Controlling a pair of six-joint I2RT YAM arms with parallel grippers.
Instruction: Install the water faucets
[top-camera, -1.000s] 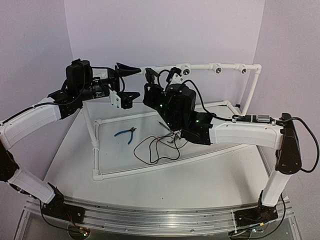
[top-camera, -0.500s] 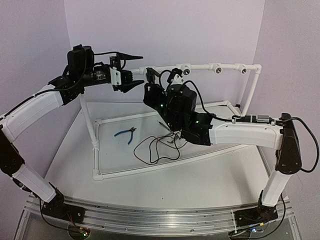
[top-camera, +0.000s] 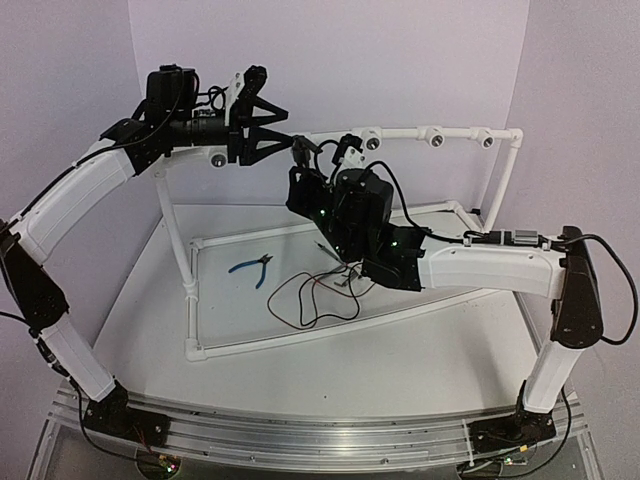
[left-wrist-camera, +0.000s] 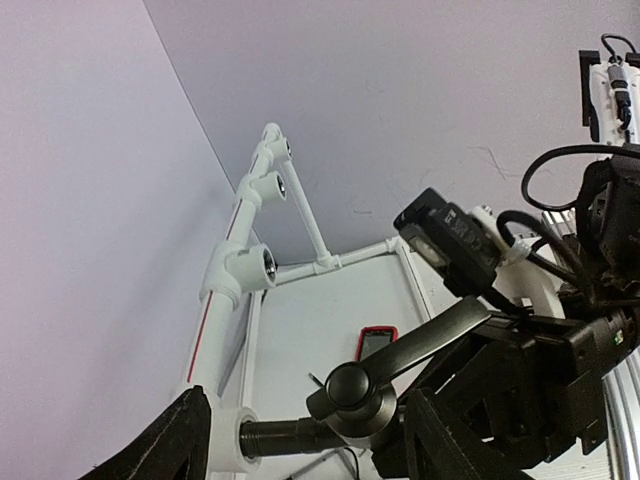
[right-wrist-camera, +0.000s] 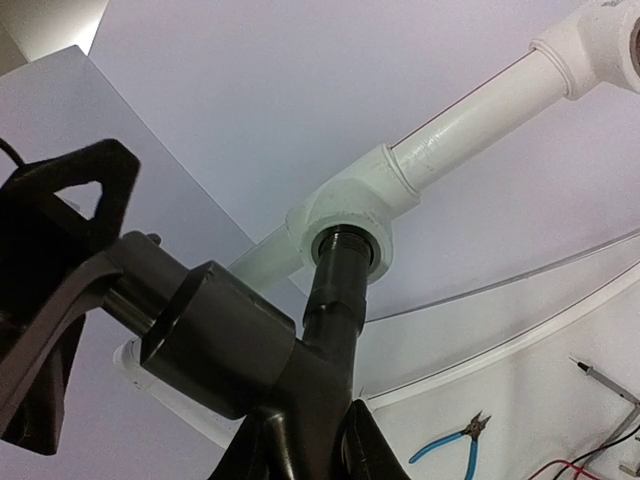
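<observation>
The faucet (right-wrist-camera: 250, 350) has its threaded stem entered in a socket (right-wrist-camera: 350, 215) on the white pipe rail, with some thread showing outside the socket. Its long axis lies in line with the socket's bore, and the lever handle slants away from the socket.

The right pincer (right-wrist-camera: 310, 435) is clamped on the faucet body, just out from the socket. The left pincer (left-wrist-camera: 305, 425) stands open astride the same faucet, one finger beside the socket and the other beyond the body, neither clearly touching. Both arms are at the faucet, but the right carries it.

The coming turn likely depends on keeping the stem square to the socket.

Well below the socket, the surface (top-camera: 400, 350) carries blue pliers (top-camera: 252, 267) and loose wires (top-camera: 315, 295). Around the socket, two wrists leave little room.
</observation>
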